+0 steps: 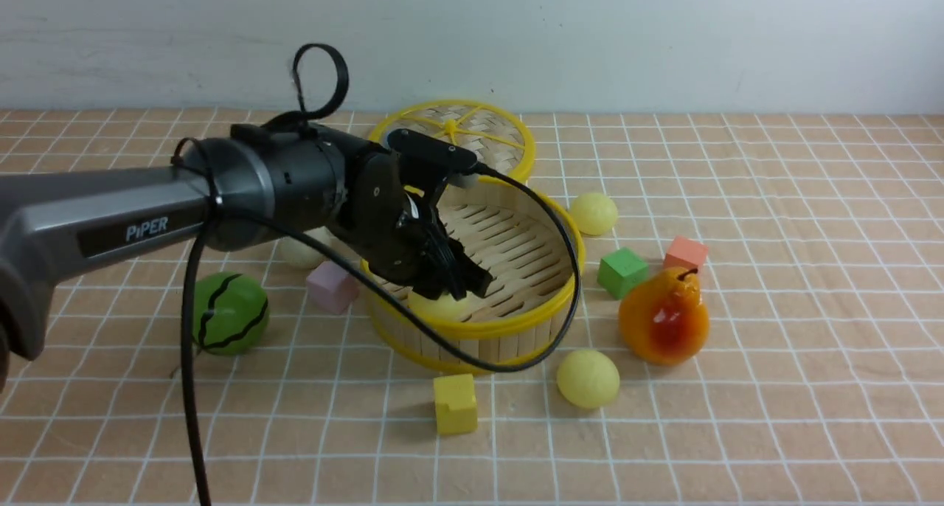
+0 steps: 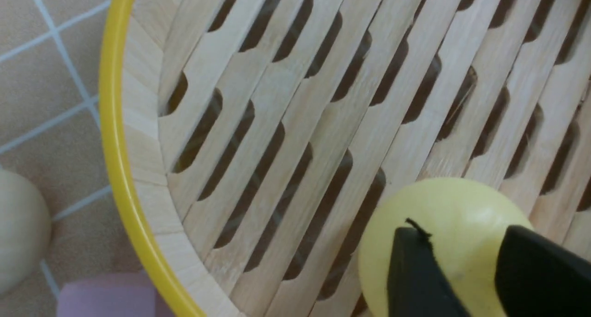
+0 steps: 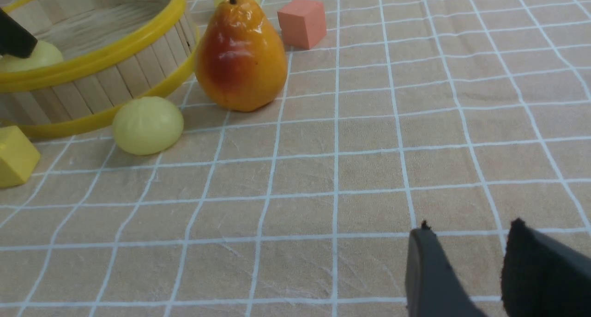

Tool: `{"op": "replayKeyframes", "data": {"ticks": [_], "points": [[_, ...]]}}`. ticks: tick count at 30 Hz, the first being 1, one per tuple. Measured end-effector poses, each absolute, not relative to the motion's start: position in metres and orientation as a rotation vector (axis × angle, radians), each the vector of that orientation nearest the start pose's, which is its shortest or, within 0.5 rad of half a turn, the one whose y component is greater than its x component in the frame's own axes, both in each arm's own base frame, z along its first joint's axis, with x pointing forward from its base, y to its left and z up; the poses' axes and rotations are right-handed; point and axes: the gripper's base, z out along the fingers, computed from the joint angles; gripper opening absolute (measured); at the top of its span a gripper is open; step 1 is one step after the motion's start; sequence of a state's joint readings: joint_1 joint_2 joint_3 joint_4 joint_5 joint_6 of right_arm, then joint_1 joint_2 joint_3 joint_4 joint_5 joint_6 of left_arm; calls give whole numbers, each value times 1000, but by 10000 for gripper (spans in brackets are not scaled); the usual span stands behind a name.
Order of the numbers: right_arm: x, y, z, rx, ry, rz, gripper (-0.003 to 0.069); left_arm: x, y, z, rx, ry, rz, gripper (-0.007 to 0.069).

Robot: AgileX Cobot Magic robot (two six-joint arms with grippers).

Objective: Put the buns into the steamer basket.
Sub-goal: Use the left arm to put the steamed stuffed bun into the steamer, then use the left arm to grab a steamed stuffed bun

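Front view: your left arm (image 1: 110, 218) is reaching in low from the left, its wrist bending down into the steamer basket (image 1: 516, 244). You are looking at one basket, one lid (image 1: 472, 133) just behind it, one pear (image 1: 664, 318), one watermelon ball (image 1: 230, 313), four buns and four cubes.

One yellow bun (image 1: 442, 307) is lying on the basket's slatted floor by its near wall. Outside are sitting an off-white bun (image 1: 299, 254), a rear bun (image 1: 594, 213) and a front bun (image 1: 588, 378).

The cubes are pink (image 1: 332, 286), yellow (image 1: 455, 403), green (image 1: 622, 271) and salmon (image 1: 686, 254).

Your left gripper (image 1: 457, 288) is standing slightly parted, tips touching the basket's bun without clamping it. Your right gripper (image 3: 471, 227) is hovering partly open over the cloth (image 3: 323, 192), holding nothing.
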State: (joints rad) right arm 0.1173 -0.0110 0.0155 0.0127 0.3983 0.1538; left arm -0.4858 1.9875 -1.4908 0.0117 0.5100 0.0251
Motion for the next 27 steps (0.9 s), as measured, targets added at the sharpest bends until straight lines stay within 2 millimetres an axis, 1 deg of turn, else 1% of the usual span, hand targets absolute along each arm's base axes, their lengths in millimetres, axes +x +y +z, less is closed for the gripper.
{"op": "replayKeyframes", "data": {"ticks": [1, 2, 3, 4, 5, 6, 7, 8, 9, 10, 11, 12, 13, 14, 15, 17, 19, 20, 23, 25, 27], "points": [[51, 7, 173, 42, 1891, 198, 239, 392, -206, 215, 642, 2415, -180, 344], [51, 7, 173, 42, 1891, 198, 239, 391, -205, 224, 651, 2429, -168, 417], [51, 7, 173, 42, 1891, 198, 239, 389, -203, 230, 656, 2435, -161, 437], [51, 7, 173, 42, 1891, 198, 239, 387, -198, 242, 655, 2431, -145, 463], [51, 7, 173, 42, 1891, 198, 239, 386, -194, 250, 648, 2428, -137, 466], [51, 7, 173, 42, 1891, 198, 239, 387, -184, 262, 624, 2417, -124, 456], [51, 7, 173, 42, 1891, 198, 239, 387, -182, 264, 618, 2415, -122, 452], [51, 7, 173, 42, 1891, 198, 239, 389, -171, 272, 583, 2412, -111, 429], [51, 7, 173, 42, 1891, 198, 239, 395, -153, 276, 520, 2419, -96, 385], [51, 7, 173, 42, 1891, 198, 239, 400, -140, 276, 473, 2430, -88, 351], [51, 7, 173, 42, 1891, 198, 239, 405, -130, 272, 435, 2445, -85, 325], [51, 7, 173, 42, 1891, 198, 239, 413, -114, 265, 378, 2462, -78, 290], [51, 7, 173, 42, 1891, 198, 239, 414, -114, 263, 378, 2466, -80, 286], [51, 7, 173, 42, 1891, 198, 239, 423, -102, 253, 339, 2472, -75, 263], [51, 7, 173, 42, 1891, 198, 239, 429, -96, 244, 322, 2473, -76, 256], [51, 7, 173, 42, 1891, 198, 239, 436, -91, 232, 313, 2469, -75, 263], [51, 7, 173, 42, 1891, 198, 239, 440, -88, 228, 302, 2459, -74, 274], [51, 7, 173, 42, 1891, 198, 239, 445, -84, 222, 285, 2443, -75, 292], [51, 7, 173, 42, 1891, 198, 239, 452, -80, 217, 269, 2426, -70, 316], [51, 7, 173, 42, 1891, 198, 239, 454, -79, 215, 267, 2418, -68, 320], [51, 7, 173, 42, 1891, 198, 239, 461, -80, 210, 267, 2399, -64, 323]]}}
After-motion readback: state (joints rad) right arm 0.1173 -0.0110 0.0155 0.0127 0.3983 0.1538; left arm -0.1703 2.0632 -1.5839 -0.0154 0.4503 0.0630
